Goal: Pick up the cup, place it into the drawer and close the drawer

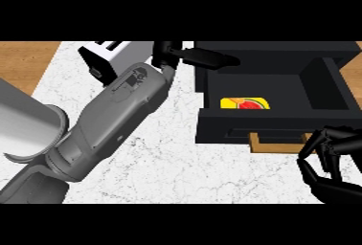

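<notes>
The counter (163, 162) is white marble veined with thin grey lines, and it fills most of the head view. Along the upper left a strip of warm wooden surface (25, 62) borders it. At the far edge of the marble stands a toaster (106, 57), white and black, with slots on top.

On the right sits a black drawer (276, 105), pulled open, its walls dark and its wooden handle (279, 143) jutting toward the viewer. Inside it lies the cup (246, 103), yellow with red and green marks, resting on the drawer's floor near the front wall.

The left hand (194, 56) stretches over the drawer's back left corner, its fingers straight and released, holding nothing, at the end of a long grey forearm crossing the counter. The right hand (331, 158) shows at the lower right just beside the handle, its fingers (314, 141) curled inward and clenched on nothing.
</notes>
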Controlling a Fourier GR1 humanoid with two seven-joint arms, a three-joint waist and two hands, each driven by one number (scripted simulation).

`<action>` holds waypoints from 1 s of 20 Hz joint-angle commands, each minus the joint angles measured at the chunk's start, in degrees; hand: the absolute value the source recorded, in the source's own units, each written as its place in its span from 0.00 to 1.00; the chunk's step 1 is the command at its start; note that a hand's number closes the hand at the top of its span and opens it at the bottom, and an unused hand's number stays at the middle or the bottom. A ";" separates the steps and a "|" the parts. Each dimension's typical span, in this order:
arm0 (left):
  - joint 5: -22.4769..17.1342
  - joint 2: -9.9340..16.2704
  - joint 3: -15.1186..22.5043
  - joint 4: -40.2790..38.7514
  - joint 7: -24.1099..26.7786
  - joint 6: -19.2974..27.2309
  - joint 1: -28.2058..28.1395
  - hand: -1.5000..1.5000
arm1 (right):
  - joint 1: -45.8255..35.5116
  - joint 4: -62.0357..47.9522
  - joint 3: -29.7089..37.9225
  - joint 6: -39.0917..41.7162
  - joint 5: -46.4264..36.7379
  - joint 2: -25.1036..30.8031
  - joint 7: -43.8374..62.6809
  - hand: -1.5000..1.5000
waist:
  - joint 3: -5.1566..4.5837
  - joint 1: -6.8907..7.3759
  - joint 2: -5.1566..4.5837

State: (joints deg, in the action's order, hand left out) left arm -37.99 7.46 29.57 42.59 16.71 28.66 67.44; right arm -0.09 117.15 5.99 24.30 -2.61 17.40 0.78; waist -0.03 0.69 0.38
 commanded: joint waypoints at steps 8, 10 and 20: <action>-0.70 13.59 -3.94 20.52 -5.39 -4.06 -16.14 0.00 | -5.01 -11.12 -7.89 -8.73 -21.14 -2.51 -4.40 1.00 | 0.04 1.47 -0.05; -1.55 15.80 -5.52 21.40 -4.83 -6.38 -17.74 0.00 | -8.51 -12.29 -13.27 -10.12 -27.22 -3.39 -1.55 1.00 | -0.01 1.91 -0.17; -2.08 21.60 -7.99 31.23 -3.11 -10.36 -31.53 0.00 | -16.08 -37.09 -19.61 -20.47 -47.37 -0.78 -10.62 1.00 | 0.06 2.42 -0.57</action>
State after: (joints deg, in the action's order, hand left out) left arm -39.57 26.05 22.83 70.02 12.69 20.83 41.31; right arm -12.82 89.88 -11.07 8.18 -43.37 17.29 -7.52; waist -0.17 2.59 0.17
